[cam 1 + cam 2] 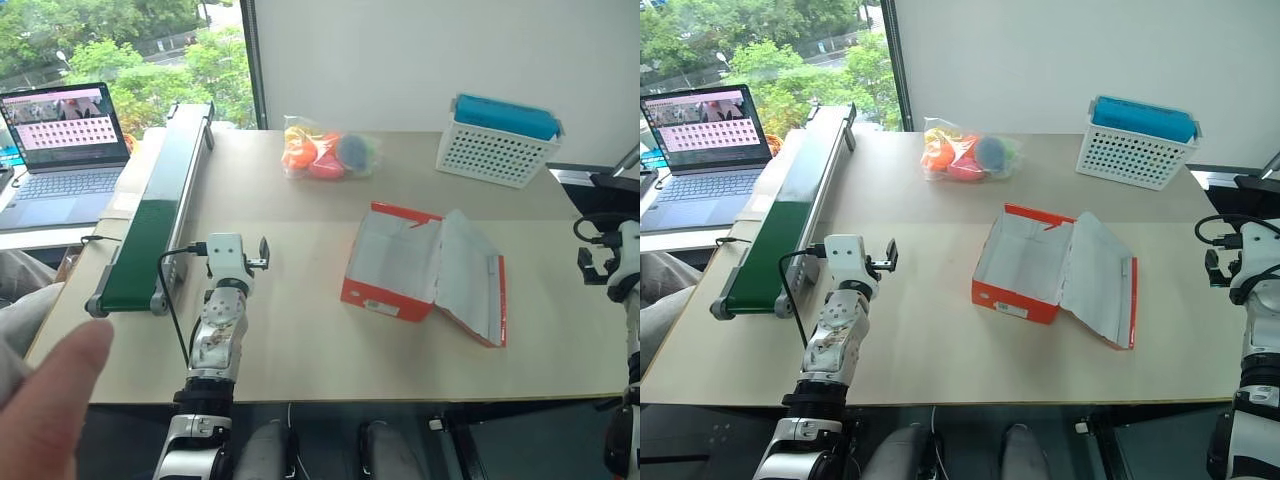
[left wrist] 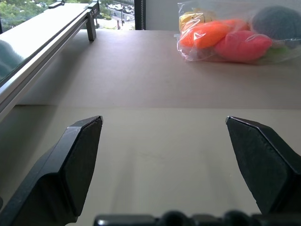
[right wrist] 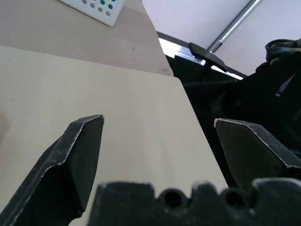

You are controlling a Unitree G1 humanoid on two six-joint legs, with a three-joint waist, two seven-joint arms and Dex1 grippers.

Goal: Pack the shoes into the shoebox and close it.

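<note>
Presently, findings as observed:
Shoebox point(image 1: 400, 270): mid-surface point(image 1: 300, 340), lid flap laid open to the right, interior bare.
Left end effector point(image 2: 164, 136): released, fingers wide, over bare surface beside the conveyor point(image 1: 155, 215).
Right end effector point(image 3: 160, 136): released, at the surface's right edge.

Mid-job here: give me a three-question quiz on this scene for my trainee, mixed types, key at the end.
1. True or false: the shoebox lies open, nothing inside.
2. What sits nearest the left pincer? A) white basket B) green conveyor C) toy bag
3. Fill in: both the left pincer and the right pincer are ____.

Key: 1 true; 2 B; 3 open.
</note>
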